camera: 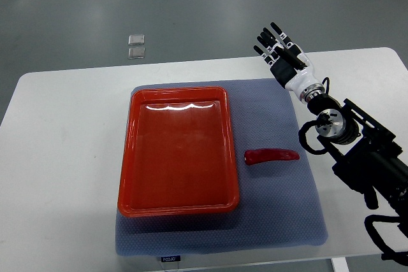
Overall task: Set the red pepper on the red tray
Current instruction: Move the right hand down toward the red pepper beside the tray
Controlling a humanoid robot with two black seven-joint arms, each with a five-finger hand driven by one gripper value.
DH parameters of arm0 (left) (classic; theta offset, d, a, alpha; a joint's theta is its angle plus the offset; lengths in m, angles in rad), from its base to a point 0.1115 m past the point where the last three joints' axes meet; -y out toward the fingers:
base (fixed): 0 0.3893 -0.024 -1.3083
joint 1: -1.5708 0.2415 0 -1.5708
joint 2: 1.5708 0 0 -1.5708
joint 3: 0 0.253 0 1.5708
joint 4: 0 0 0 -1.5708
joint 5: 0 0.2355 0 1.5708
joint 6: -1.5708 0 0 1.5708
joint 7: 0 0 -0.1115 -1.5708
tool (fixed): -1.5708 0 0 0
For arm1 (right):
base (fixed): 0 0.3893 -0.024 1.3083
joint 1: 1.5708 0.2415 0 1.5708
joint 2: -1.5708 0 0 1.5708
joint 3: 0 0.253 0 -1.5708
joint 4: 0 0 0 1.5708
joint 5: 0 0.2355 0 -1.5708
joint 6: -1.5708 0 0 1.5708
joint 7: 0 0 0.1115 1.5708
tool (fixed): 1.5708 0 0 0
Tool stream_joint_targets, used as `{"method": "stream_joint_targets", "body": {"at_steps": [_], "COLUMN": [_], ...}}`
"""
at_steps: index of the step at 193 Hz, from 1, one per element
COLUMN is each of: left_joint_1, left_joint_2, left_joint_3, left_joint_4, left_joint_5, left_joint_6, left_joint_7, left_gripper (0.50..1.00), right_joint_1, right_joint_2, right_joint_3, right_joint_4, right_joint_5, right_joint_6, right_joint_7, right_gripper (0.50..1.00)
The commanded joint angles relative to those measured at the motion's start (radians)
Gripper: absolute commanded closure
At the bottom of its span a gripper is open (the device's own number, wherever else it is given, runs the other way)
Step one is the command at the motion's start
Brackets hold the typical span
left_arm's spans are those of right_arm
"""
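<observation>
The red pepper (272,156) is seen lying flat on the grey mat (280,221), right of centre in the frame, just beside the right rim of the red tray (131,157) but apart from it. Nothing is held against it; it is left free on the mat, so it can be reached from above without the tray wall in the way. The tray is laid lengthwise toward the top of the frame on the same mat, its bed bare, which is judged to leave plenty of room for the pepper.

The pepper's long axis is set almost level across the frame, roughly square to the tray's long side. Its thicker end is turned toward the tray, at the left, and its thinner, slightly upcurved tip is pointed toward the right edge.

The right hand (280,49) is held in the upper right of the frame, over the far edge of the white tabletop (57,157), well apart from the pepper. Its fingers are stretched out and spread, and nothing is grasped. The pepper is not yet picked up.
</observation>
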Motion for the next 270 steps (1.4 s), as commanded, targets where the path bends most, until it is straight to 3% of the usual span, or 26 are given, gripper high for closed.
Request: {"method": "stream_joint_targets", "body": {"at_steps": [1, 85, 111, 132, 158, 198, 219, 238, 270], "left_joint_1": [0.000, -0.002, -0.002, -0.002, -0.002, -0.003, -0.003, -0.003, -0.003], "left_joint_2": [0.000, 0.000, 0.000, 0.000, 0.000, 0.000, 0.000, 0.000, 0.000], "left_joint_3": [0.000, 0.000, 0.000, 0.000, 0.000, 0.000, 0.000, 0.000, 0.000], "left_joint_4": [-0.001, 0.001, -0.002, -0.002, -0.004, -0.004, -0.002, -0.004, -0.004], "left_joint_5": [0.000, 0.000, 0.000, 0.000, 0.002, 0.002, 0.000, 0.002, 0.002], "left_joint_6": [0.000, 0.000, 0.000, 0.000, -0.006, -0.008, -0.008, -0.008, -0.008], "left_joint_7": [0.000, 0.000, 0.000, 0.000, 0.000, 0.000, 0.000, 0.000, 0.000], "left_gripper": [0.500, 0.500, 0.500, 0.500, 0.500, 0.500, 0.500, 0.500, 0.500], "right_joint_1": [0.001, 0.013, 0.057, 0.102, 0.160, 0.292, 0.300, 0.298, 0.274], "right_joint_2": [0.000, -0.011, -0.105, -0.212, -0.354, -0.549, -0.637, -0.698, -0.727], "right_joint_3": [0.000, -0.031, -0.118, -0.222, -0.391, -0.762, -0.813, -0.822, -0.840], "right_joint_4": [0.000, 0.012, 0.055, 0.101, 0.242, 0.461, 0.578, 0.678, 0.724], "right_joint_5": [0.000, -0.032, -0.130, -0.255, -0.413, -0.664, -0.680, -0.681, -0.684], "right_joint_6": [0.000, 0.029, 0.090, 0.138, 0.186, 0.181, 0.180, 0.143, 0.066], "right_joint_7": [0.000, -0.003, -0.072, -0.084, -0.090, -0.115, -0.115, -0.115, -0.113], "right_gripper": [0.585, 0.583, 0.583, 0.583, 0.583, 0.583, 0.583, 0.585, 0.585]}}
